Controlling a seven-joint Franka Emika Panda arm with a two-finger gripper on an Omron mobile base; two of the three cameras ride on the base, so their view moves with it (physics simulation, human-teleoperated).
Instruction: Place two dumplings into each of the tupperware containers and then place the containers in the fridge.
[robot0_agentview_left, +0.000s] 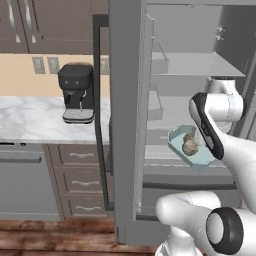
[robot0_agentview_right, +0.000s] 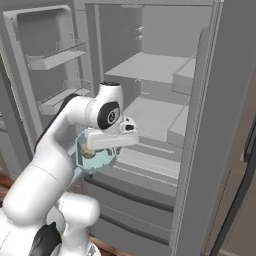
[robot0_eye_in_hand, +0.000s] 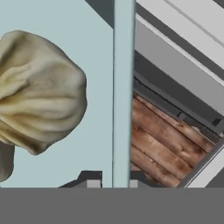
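My gripper (robot0_eye_in_hand: 113, 181) is shut on the side wall of a pale-blue tupperware container (robot0_eye_in_hand: 123, 78), one fingertip on each side of the wall. Inside it lies a lumpy tan dumpling (robot0_eye_in_hand: 40, 92), and the edge of a second dumpling (robot0_eye_in_hand: 4, 161) shows beside it. I hold the container (robot0_agentview_left: 196, 155) with the dumplings (robot0_agentview_left: 189, 145) in the air, level, in front of the open fridge (robot0_agentview_left: 200, 65), at the height of its lower shelves. In the right base view the container (robot0_agentview_right: 95, 159) hangs under my hand, just outside the fridge (robot0_agentview_right: 150, 67).
Both fridge doors stand wide: one door (robot0_agentview_left: 125, 125) edge-on at my left, the other (robot0_agentview_right: 222, 125) at my right. A black coffee machine (robot0_agentview_left: 76, 92) sits on the marble counter (robot0_agentview_left: 30, 120) further left. Wooden floor (robot0_eye_in_hand: 159, 148) lies below the container.
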